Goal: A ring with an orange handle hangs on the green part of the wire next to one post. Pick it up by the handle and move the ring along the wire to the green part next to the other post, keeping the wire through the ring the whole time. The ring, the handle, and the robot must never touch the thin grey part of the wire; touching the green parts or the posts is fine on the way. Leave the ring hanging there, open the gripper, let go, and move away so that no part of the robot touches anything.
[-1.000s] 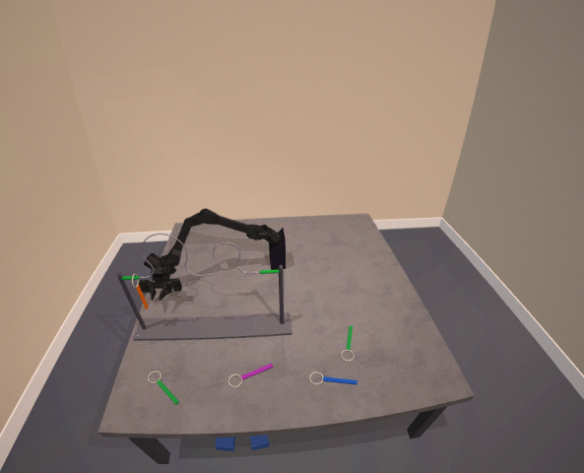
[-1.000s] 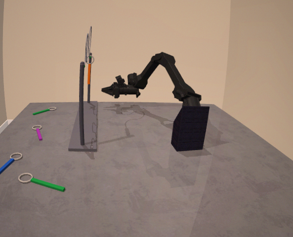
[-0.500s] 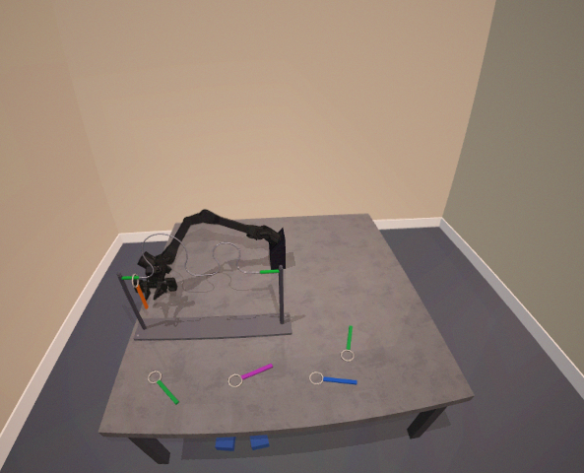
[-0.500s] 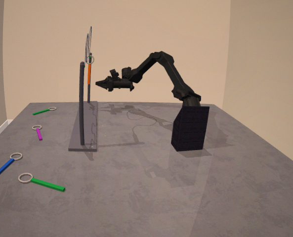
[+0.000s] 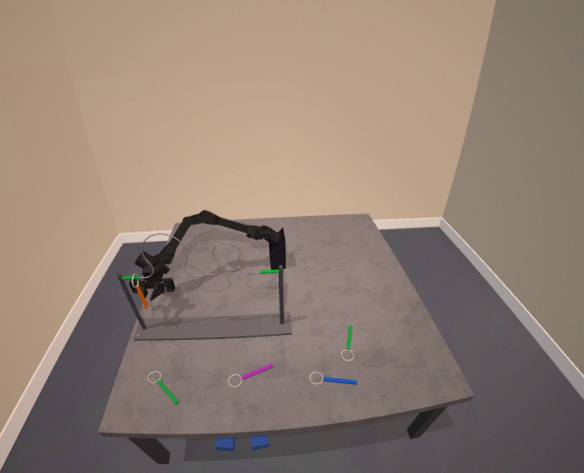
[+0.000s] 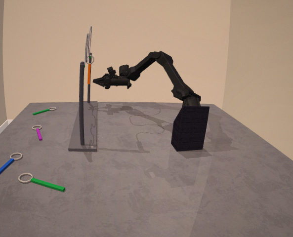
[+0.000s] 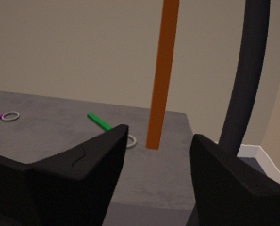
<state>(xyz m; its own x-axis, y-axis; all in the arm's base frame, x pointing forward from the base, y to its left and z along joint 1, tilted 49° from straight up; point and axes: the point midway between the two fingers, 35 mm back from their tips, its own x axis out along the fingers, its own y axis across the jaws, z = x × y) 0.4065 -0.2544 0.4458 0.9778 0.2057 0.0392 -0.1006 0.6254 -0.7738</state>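
A ring (image 5: 137, 286) (image 6: 91, 59) with an orange handle (image 5: 142, 297) (image 6: 89, 73) (image 7: 164, 56) hangs on the green wire part (image 5: 127, 278) next to the left post (image 5: 131, 305) (image 7: 247, 56). The thin grey wire (image 5: 200, 264) loops over to the other green part (image 5: 269, 271) by the right post (image 5: 281, 295). My gripper (image 5: 155, 291) (image 6: 94, 80) (image 7: 160, 138) is partly open and empty. It points level at the handle's lower end, fingertips just short of it. In the wrist view the handle's end shows between the two fingertips.
The posts stand on a grey base plate (image 5: 213, 330). Loose rings lie near the table's front: green-handled (image 5: 168, 391), magenta (image 5: 256, 371), blue (image 5: 340, 379), green (image 5: 349, 337). The arm's black pedestal (image 6: 189, 127) stands behind the wire. Blue blocks (image 5: 225, 443) lie under the table.
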